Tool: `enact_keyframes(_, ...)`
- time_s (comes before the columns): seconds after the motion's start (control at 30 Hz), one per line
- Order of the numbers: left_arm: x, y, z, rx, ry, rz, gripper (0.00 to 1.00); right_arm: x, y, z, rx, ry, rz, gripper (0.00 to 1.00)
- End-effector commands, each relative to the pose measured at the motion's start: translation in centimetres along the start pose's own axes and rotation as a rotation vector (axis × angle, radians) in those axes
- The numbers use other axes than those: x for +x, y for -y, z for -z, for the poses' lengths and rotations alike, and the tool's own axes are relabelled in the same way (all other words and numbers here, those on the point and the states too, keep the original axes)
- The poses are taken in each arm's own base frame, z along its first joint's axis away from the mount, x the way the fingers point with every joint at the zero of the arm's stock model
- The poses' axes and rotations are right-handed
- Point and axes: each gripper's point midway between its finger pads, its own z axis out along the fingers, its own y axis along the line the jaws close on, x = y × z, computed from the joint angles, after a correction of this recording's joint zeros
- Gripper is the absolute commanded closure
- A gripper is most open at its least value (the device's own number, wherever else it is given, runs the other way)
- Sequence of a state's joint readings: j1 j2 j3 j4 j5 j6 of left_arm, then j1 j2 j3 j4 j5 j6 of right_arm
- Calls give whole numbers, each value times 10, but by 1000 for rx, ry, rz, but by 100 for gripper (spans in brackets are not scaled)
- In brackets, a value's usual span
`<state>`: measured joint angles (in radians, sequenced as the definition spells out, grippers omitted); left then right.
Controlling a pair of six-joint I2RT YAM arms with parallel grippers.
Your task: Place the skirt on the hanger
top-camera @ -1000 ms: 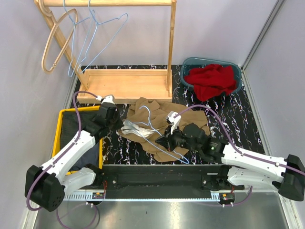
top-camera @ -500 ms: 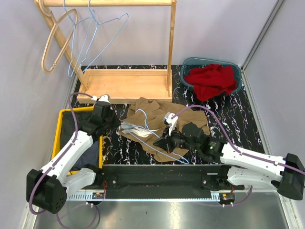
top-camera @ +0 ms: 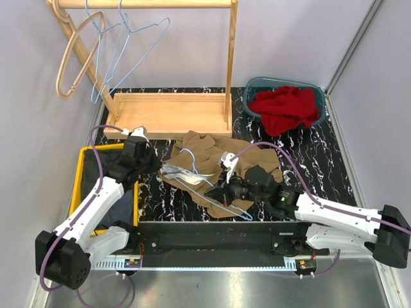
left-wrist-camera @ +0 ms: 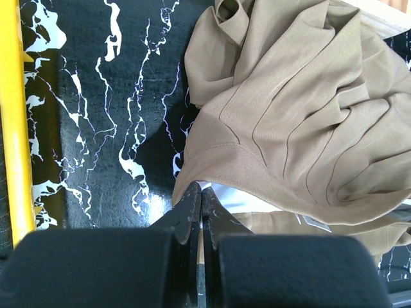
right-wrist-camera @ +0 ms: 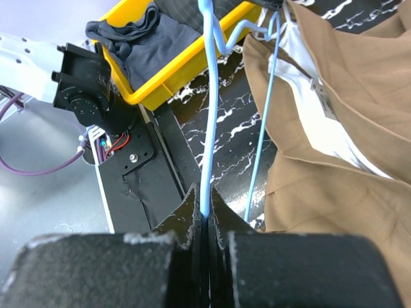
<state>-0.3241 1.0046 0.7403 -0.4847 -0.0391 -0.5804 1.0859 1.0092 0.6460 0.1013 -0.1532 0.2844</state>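
**Near edge of the table (top-camera: 308, 147).** The right gripper (right-wrist-camera: 205, 208) is clenched on the blue wire of the hanger (right-wrist-camera: 209, 128). We see it a little nearer the left edge than a second ago, and the hanger has moved with it.

**Centre.** The skirt (top-camera: 205, 151), tan with a white lining, lies crumpled between the two arms, and the hanger is held above it. The left gripper (left-wrist-camera: 198, 196) is closed on the skirt's hem at its left side. Since the earlier frame this arm has barely moved, and the hem and lining lie about as before.

**Left edge.** A yellow bin (top-camera: 77, 183) holds dark garments (right-wrist-camera: 138, 35).

**Far edge.** We see a wooden rack (top-camera: 167, 112) at the left and a teal basin (top-camera: 253, 86) with a red cloth (top-camera: 286, 109) at the right corner, both unchanged.
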Motion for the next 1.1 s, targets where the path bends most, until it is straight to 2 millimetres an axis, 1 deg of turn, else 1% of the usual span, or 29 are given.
enact_keyframes(0.0,-10,10,7,52,30,12,100,-11,-14,-9,-84,72,37,100)
enact_keyframes(0.03,-10,10,7,52,30,12,100,-14,-17,-10,-101,90,41,100)
enact_keyframes(0.1,-9,10,6,51,29,17,100,-9,-16,-13,-107,87,43,100)
enact_keyframes(0.13,-10,10,7,52,32,18,100,-10,-16,-15,-107,96,45,100)
enact_keyframes(0.17,-8,14,8,73,20,19,100,-9,-14,-16,-104,99,48,100)
enact_keyframes(0.3,-8,17,9,88,16,19,100,-4,-11,-21,-105,114,69,100)
enact_keyframes(0.37,-7,18,10,100,12,14,100,-7,-10,-23,-99,146,80,100)
enact_keyframes(0.4,-7,20,10,106,10,12,100,-3,-9,-23,-100,148,90,100)
enact_keyframes(0.43,-7,21,11,113,4,6,100,-6,-9,-22,-97,174,94,100)
enact_keyframes(0.47,-5,24,11,132,-8,-6,100,-7,-8,-22,-96,184,95,100)
enact_keyframes(0.5,-5,26,12,146,-11,-15,100,-3,-6,-22,-90,183,96,100)
enact_keyframes(0.6,-1,35,15,196,-37,-38,100,2,-2,-27,-77,189,103,100)
enact_keyframes(0.73,3,46,18,260,-64,-40,100,-2,2,-34,-63,226,110,100)
enact_keyframes(0.9,3,57,24,321,-80,-40,100,-8,5,-41,-32,270,120,100)
enact_keyframes(0.97,4,65,29,368,-92,-49,100,-11,8,-44,-13,291,127,100)
enact_keyframes(1.0,4,67,30,379,-93,-55,100,-11,11,-46,-3,299,127,100)
enact_keyframes(1.07,4,73,35,414,-102,-65,100,-8,9,-48,-4,295,130,100)
